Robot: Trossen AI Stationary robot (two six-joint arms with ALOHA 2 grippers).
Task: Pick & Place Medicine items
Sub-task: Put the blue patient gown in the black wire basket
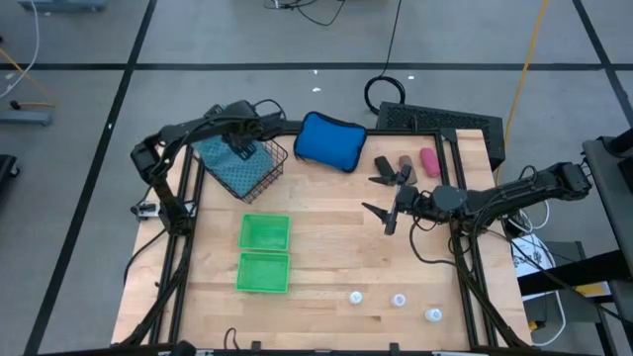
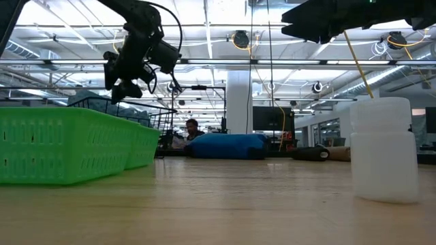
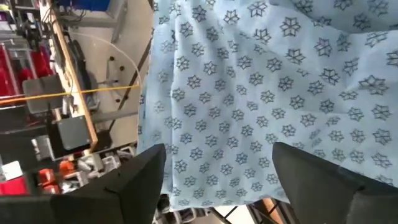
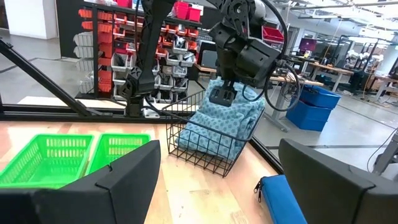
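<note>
The black [image 1: 383,164], brown [image 1: 406,161] and pink [image 1: 429,161] oblong pieces lie side by side on the table near its far right. Three tiny white bottles [image 1: 355,296] [image 1: 399,300] [image 1: 433,314] stand near the near edge; the low view shows one large [image 2: 383,150]. My right gripper [image 1: 370,194] [image 4: 217,186] is open, just nearward of the black piece and pointing toward the table's left. My left gripper [image 1: 240,148] [image 3: 217,155] [image 2: 124,87] is open over the light-blue patterned cloth [image 3: 273,81] in the wire basket [image 1: 259,168].
Two green baskets [image 1: 264,231] [image 1: 263,272] sit left of centre, one behind the other. The bright-blue pouch [image 1: 329,140] lies at the far edge between the wire basket and the oblong pieces. Bare wood spreads between the green baskets and the white bottles.
</note>
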